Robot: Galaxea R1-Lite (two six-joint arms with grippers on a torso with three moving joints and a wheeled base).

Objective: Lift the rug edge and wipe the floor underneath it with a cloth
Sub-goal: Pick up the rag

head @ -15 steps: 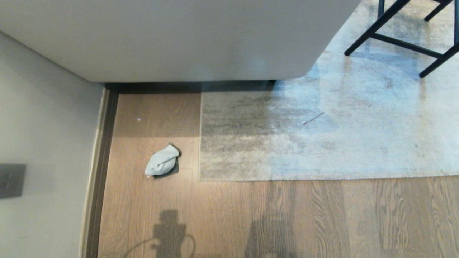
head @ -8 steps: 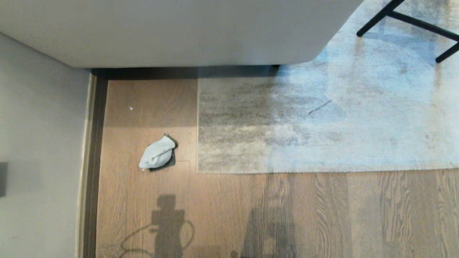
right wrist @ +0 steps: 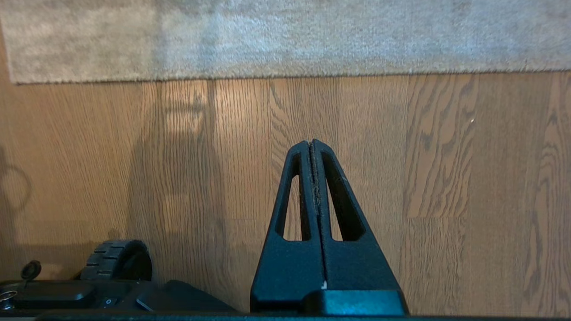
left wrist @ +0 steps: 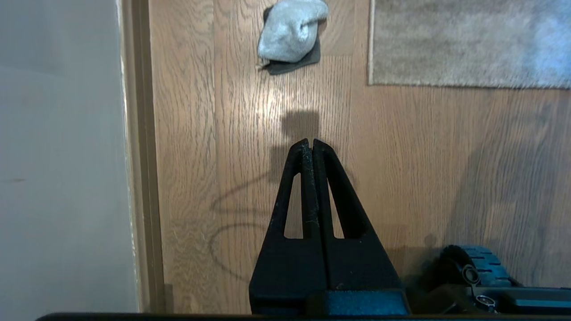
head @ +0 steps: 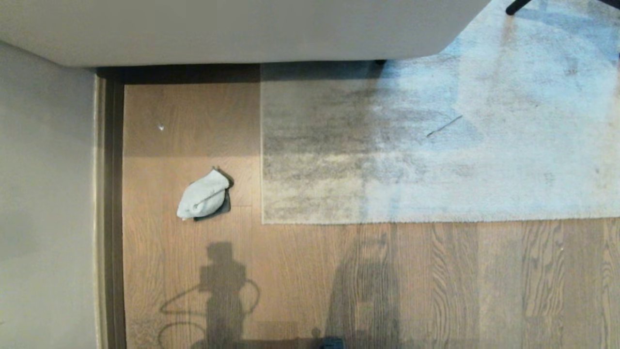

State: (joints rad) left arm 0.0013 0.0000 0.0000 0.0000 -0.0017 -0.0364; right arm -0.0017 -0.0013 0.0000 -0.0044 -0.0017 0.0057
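Note:
The cloth (head: pixel 202 196) lies crumpled on the wood floor (head: pixel 300 271), pale face up over a darker layer, just left of the rug edge (head: pixel 262 213). The grey mottled rug (head: pixel 411 145) lies flat, its square corner at the near left. Neither gripper shows in the head view. In the left wrist view my left gripper (left wrist: pixel 311 141) hangs shut and empty above bare planks, with the cloth (left wrist: pixel 290 35) and the rug corner (left wrist: pixel 372 80) ahead of it. In the right wrist view my right gripper (right wrist: pixel 311 141) is shut and empty over the floor, short of the rug edge (right wrist: pixel 285 76).
A pale sofa (head: pixel 232 29) overhangs the far side. A grey wall (head: pixel 43 194) with a dark skirting strip (head: pixel 112 213) runs along the left. Black chair legs (head: pixel 516 7) stand on the rug at the far right. My base wheel (right wrist: pixel 117 263) sits near the floor behind the grippers.
The whole head view has shifted: cloth, rug and sofa slid up the picture and the chair legs nearly left it, as the camera tilted down. Nothing on the floor moved.

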